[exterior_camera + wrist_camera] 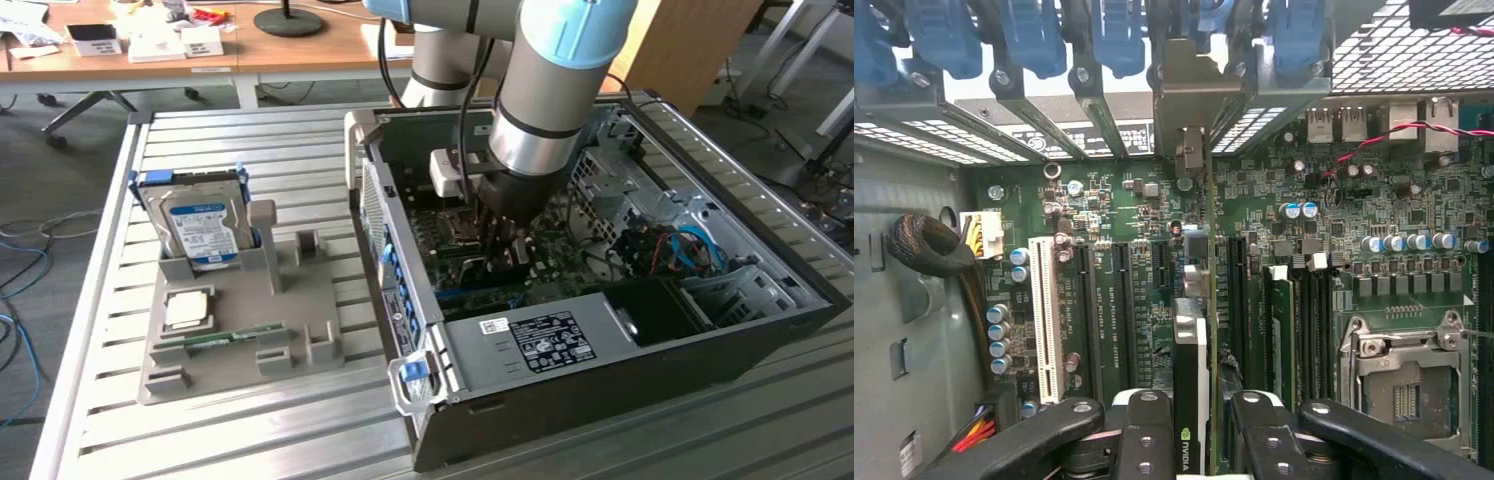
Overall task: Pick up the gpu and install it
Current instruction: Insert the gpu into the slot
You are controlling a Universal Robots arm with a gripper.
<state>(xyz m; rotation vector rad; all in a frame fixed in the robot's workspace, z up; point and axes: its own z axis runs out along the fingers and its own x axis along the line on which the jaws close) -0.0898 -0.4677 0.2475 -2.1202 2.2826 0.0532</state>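
The gpu (1192, 345) shows edge-on in the wrist view, a thin card with a green board edge and a dark face. It stands upright over the black expansion slots of the motherboard (1104, 250). Its silver bracket (1189, 95) reaches the case's rear slot openings, between the blue latches (1034, 40). My gripper (1189, 435) is shut on the card, one black finger (1144, 425) on each side. In the exterior view the gripper (505, 258) is deep inside the open computer case (561, 400), low over the board. I cannot tell whether the card sits in a slot.
A white slot (1044, 320) and the CPU socket (1404, 370) flank the card. On the exterior view's left, a grey holder (247, 350) carries a hard drive (200, 225), a CPU (187, 308) and a RAM stick (220, 341). A power supply (541, 345) fills the case's near end.
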